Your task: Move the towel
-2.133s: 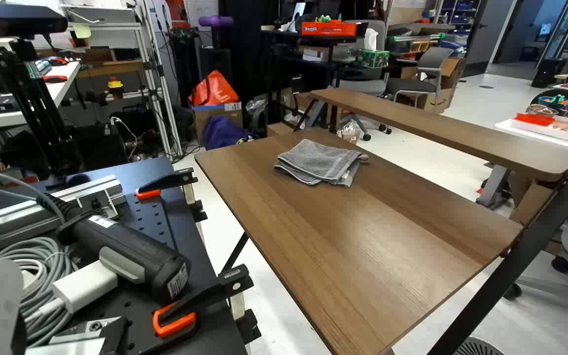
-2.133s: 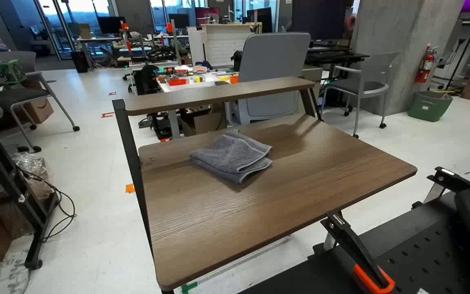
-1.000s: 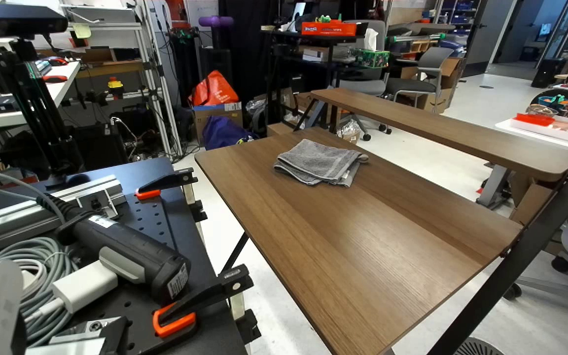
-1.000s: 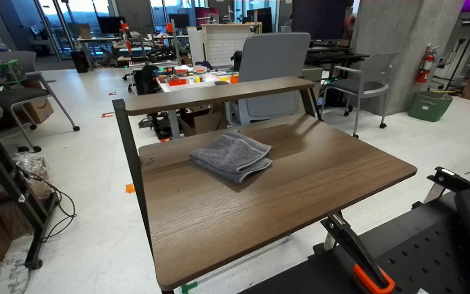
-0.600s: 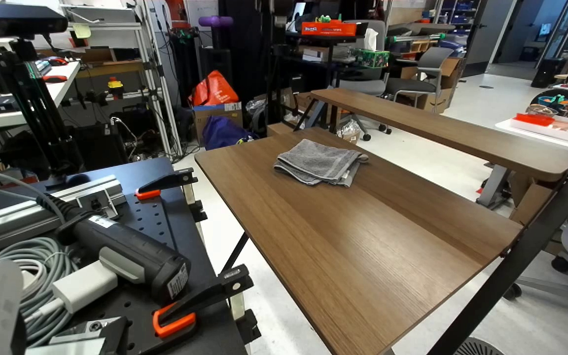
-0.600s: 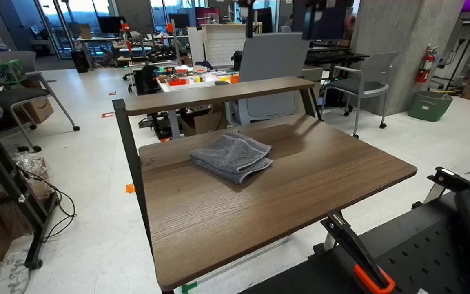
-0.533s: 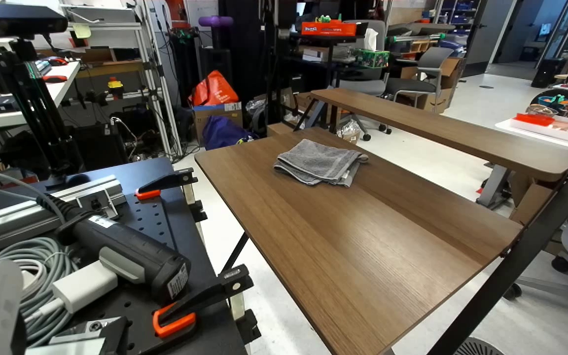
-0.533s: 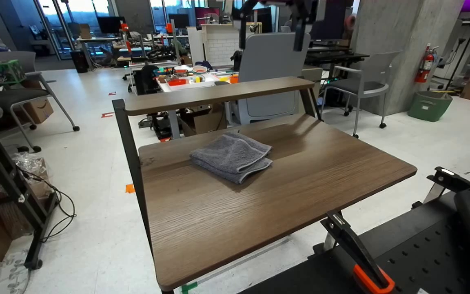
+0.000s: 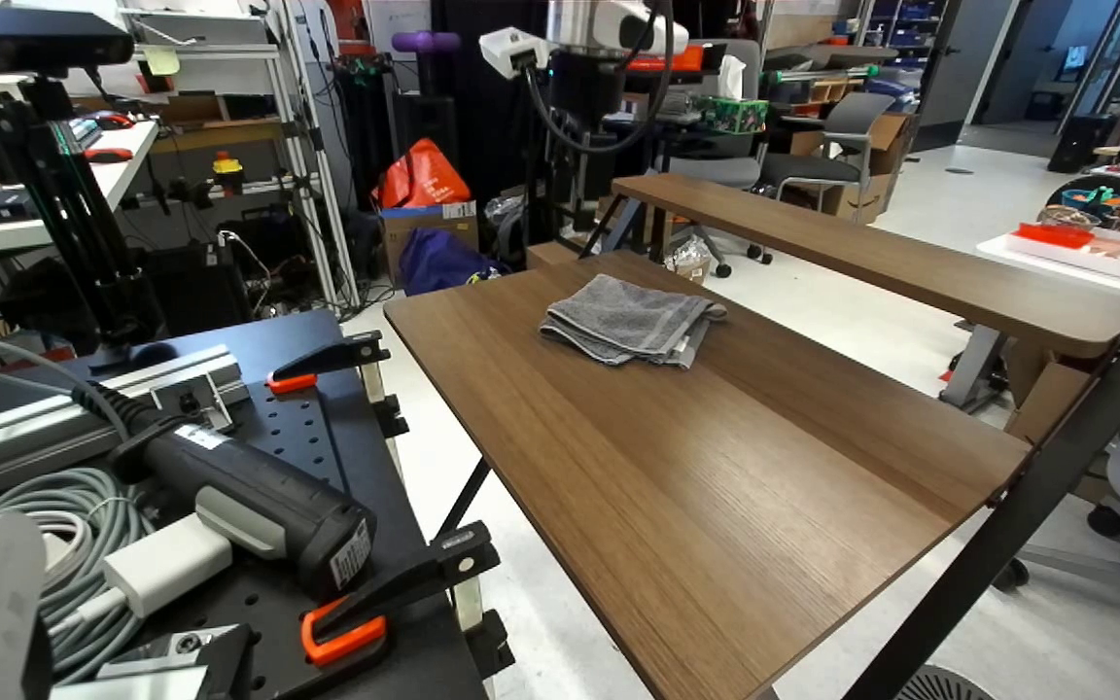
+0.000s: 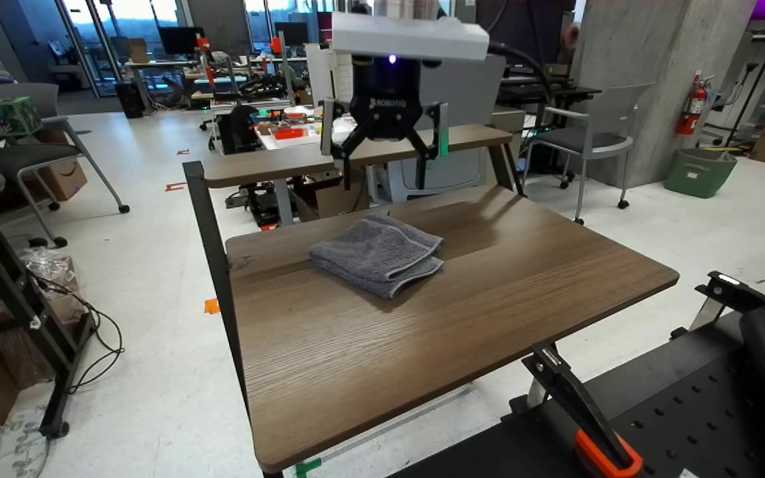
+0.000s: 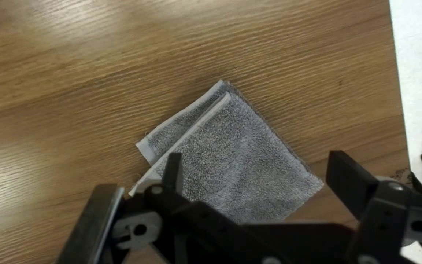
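**Poised to descend, nothing held**

In an exterior view my black, jointed, two-fingered tool (image 10: 384,183) hangs pointing down, jaws spread wide, with only air between them. Below it lies a soft grey terry towel (image 10: 372,255), folded into a rough square on a brown wood-grain table (image 10: 489,292). I judge I am held high to line up over the towel before lowering, clear of the long raised wooden shelf (image 10: 289,161) that shows behind the tool.

In an exterior view the silver-and-white arm (image 9: 613,27) shows above the tool, whose dark shape is hard to make out; its grip cannot be read there. The towel lies flat below, touching only the table.

In the wrist view the tool's blocky black fingers (image 11: 349,183) reach over the towel's outline: one covers part of it, the other shows just beside a corner. That spread seems meant to straddle the fold. Looped pile meets pale, smooth hems; the limp towel should bunch when pinched.
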You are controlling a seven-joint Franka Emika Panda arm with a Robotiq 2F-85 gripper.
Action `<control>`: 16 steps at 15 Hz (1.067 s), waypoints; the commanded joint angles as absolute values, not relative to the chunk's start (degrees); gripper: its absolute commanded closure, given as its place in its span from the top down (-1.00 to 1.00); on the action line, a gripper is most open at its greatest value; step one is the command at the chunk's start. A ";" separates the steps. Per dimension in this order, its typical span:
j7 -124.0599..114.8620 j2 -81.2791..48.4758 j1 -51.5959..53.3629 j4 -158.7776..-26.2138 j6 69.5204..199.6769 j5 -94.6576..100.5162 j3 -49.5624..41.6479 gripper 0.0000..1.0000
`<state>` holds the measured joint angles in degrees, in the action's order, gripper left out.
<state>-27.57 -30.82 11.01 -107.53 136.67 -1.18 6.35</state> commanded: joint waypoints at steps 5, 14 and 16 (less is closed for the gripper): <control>-29.78 -46.39 15.35 -92.84 137.12 -0.90 0.42 1.00; -30.26 -56.90 16.61 -82.52 136.41 -1.19 -1.75 1.00; -30.35 -58.22 16.59 -81.28 136.37 -1.22 -2.12 1.00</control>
<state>-29.43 -55.18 15.51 -85.46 137.28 -1.20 -0.58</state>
